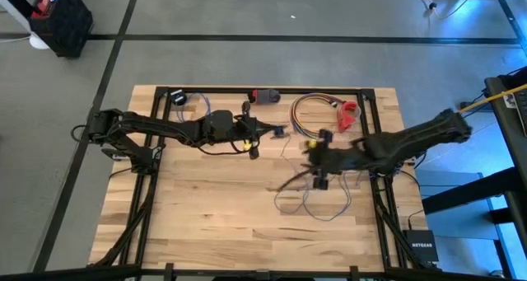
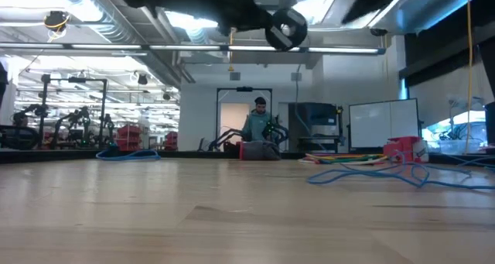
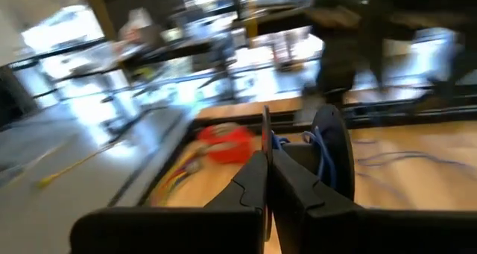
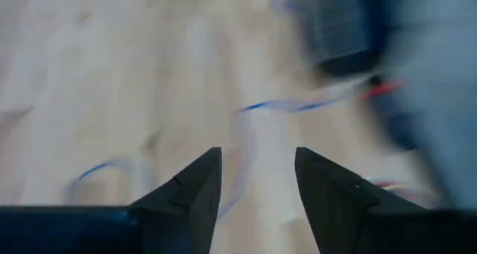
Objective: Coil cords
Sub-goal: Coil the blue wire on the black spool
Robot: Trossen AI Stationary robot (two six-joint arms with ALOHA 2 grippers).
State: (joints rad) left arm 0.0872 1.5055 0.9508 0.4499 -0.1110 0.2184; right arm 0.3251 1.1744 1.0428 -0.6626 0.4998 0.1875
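High view: the wire (image 1: 323,200) lies in loose squiggles on the right half of the table (image 1: 206,223), running up toward the table's middle, where its black disc (image 3: 333,146) hangs in the air beside the left gripper (image 1: 278,132).

In the left wrist view that gripper's fingers are pressed together on the wire right next to the disc, so 1 end looks anchored.

The right gripper (image 4: 253,181) hovers over the loose loops with its fingers spread apart and nothing between them; a strand passes on the wood just beyond the tips.

To coil well, I judge the left arm should keep the disc end steady and lifted. The right should come down on a single strand near that end rather than mid-tangle, then lay even turns.

The multicoloured cable bundle (image 1: 311,110) and the red object (image 1: 349,114) near the far edge lie close by, so sweeps risk snagging them.
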